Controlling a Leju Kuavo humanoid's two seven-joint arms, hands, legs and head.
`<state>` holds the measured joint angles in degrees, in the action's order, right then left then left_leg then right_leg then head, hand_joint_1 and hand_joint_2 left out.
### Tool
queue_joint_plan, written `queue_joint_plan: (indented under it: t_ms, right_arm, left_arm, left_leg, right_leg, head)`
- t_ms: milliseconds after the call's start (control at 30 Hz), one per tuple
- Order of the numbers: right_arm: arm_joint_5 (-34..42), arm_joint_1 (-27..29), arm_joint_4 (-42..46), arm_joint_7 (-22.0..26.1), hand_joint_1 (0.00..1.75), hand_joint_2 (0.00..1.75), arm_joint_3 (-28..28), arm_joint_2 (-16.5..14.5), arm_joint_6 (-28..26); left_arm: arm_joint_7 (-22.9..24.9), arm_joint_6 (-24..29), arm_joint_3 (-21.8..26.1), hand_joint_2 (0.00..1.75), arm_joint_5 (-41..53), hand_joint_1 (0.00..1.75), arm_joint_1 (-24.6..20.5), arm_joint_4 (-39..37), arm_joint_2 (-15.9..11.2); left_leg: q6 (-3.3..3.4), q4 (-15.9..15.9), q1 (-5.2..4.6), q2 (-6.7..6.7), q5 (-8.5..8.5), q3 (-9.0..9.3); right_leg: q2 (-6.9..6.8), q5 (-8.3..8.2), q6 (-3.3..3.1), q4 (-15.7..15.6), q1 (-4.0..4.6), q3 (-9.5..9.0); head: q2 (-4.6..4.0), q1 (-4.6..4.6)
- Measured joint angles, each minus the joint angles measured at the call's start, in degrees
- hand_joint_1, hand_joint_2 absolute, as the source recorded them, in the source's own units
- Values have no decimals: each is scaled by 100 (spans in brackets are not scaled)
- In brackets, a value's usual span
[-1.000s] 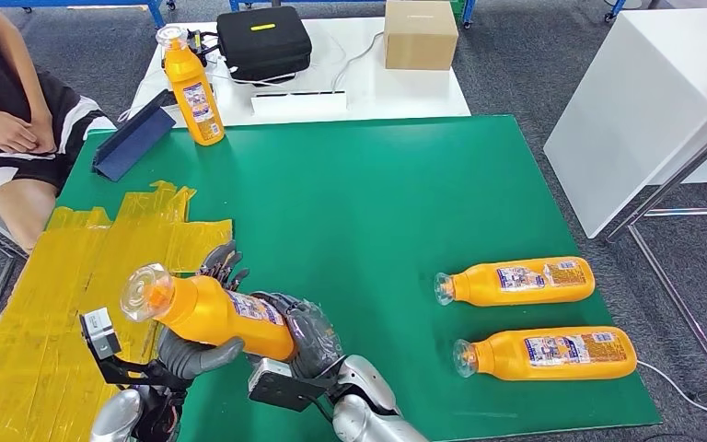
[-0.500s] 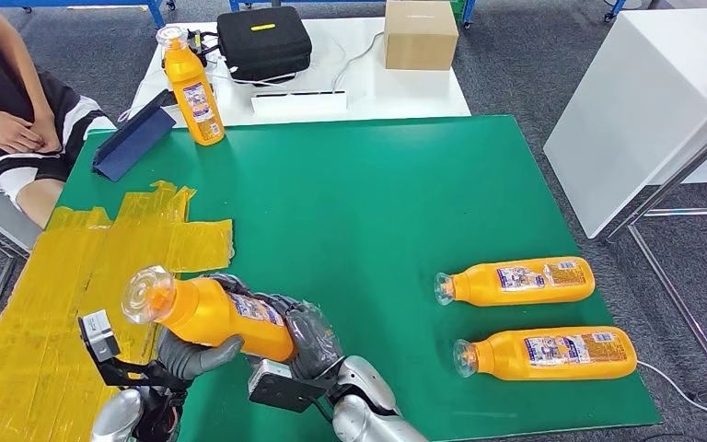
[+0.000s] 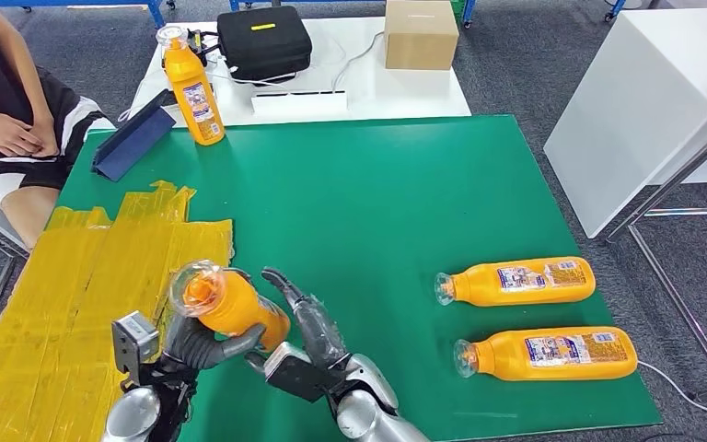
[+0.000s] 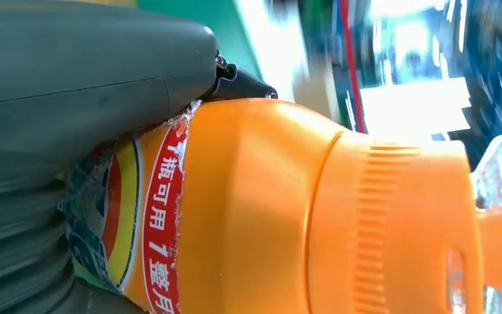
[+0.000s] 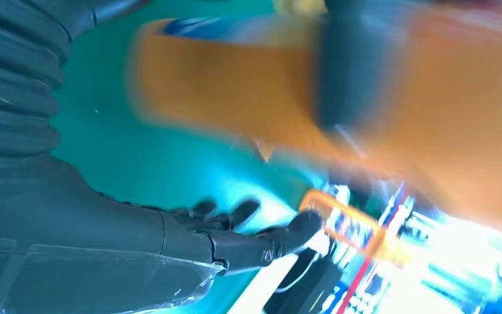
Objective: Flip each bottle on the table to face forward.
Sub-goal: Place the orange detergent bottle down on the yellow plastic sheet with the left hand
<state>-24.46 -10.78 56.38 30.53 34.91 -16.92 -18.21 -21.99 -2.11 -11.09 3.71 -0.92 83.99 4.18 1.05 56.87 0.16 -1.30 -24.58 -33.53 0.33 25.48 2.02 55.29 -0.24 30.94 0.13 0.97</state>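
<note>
Gripping the bottle (image 3: 226, 304), the left hand (image 3: 204, 339) holds it beside the spread-fingered right hand (image 3: 306, 324).

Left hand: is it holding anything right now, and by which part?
Yes. The left hand grips the orange bottle around its labelled body, cap end free. The right hand is open beside it.

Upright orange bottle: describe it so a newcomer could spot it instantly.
Find the green table, then its far left corner beside the blue folder. The upright orange bottle stands there, clear cap up. It alone stands on the surface: two bottles lie flat, and one is gripped by the left hand.
</note>
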Motion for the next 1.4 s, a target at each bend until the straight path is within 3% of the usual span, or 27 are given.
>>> queue_joint_plan:
  t_ms: [100,167,233,333,467,733,1000,1167,1200,1300,1333,1400]
  right_arm:
    - [385,296,713,-4,0,0,-377,63,319]
    - [480,517,1219,-9,0,87,-711,83,469]
    - [498,683,1649,-22,0,175,-1045,90,543]
    - [519,829,2118,-68,0,175,-1499,102,606]
    - [532,969,2566,-81,0,175,-1981,107,644]
    - [552,1087,2935,-66,0,175,-2325,108,660]
    - [592,1096,3048,-77,0,175,-2483,108,766]
    - [587,1076,3048,-113,0,175,-2499,108,785]
    - [585,1075,3048,-123,0,175,-2500,108,785]
    - [577,1074,3048,-149,0,175,-2501,106,785]
    - [572,1073,3048,-159,0,175,-2501,105,785]
    - [554,1074,3047,-183,0,175,-2501,105,783]
  left_arm:
    - [195,1675,111,175,2094,175,-23,291,49]
    - [595,2547,249,175,3712,175,-85,453,66]
    - [1173,2929,398,175,5338,175,-192,506,39]
    - [2025,2851,545,175,7164,175,-460,316,-70]
    - [2717,2586,627,175,8300,175,-960,-332,-243]
    - [3078,2204,629,175,8509,175,-1532,-1215,-392]
    - [3311,1794,977,175,8149,175,-2494,-3691,-552]
    - [3395,1721,1216,175,8060,175,-2931,-4617,-582]
    - [3443,1688,1259,175,8056,154,-3001,-4741,-582]
    - [3550,1624,1366,175,8059,24,-3153,-5030,-582]
    - [3565,1634,1398,175,8061,0,-3187,-5101,-582]
    - [3590,1737,1471,175,8067,0,-3232,-5222,-581]
  left_leg:
    - [0,1,0,-4,0,-2]
    - [0,1,0,-7,0,-2]
    - [0,1,0,-6,0,-2]
    - [-1,1,1,-7,3,0]
    - [-2,1,1,-7,9,1]
    - [-1,2,0,-10,8,-6]
    - [-3,1,2,-3,9,0]
    - [-4,-2,1,-42,8,22]
    - [-5,-3,0,-43,7,30]
    - [-8,-5,0,-36,4,56]
    - [-9,-6,0,-32,4,64]
    - [-10,-6,1,-27,5,78]
  right_leg:
    - [-1,0,0,0,0,2]
    - [-2,0,0,0,0,1]
    - [-1,0,0,0,0,1]
    - [-2,-1,0,0,0,2]
    - [-2,-4,2,0,1,-4]
    - [-3,-3,3,1,0,2]
    - [-2,-3,2,5,2,-5]
    - [-32,3,-1,4,1,-41]
    - [-32,4,-2,4,1,-50]
    - [-30,3,-3,3,1,-72]
    - [-29,3,-4,3,2,-77]
    - [-27,2,-5,3,2,-86]
  head:
    - [0,2]
    - [0,2]
    - [0,3]
    - [0,3]
    - [0,2]
    - [0,3]
    - [0,5]
    - [0,5]
    - [0,4]
    - [0,3]
    - [0,4]
    - [0,4]
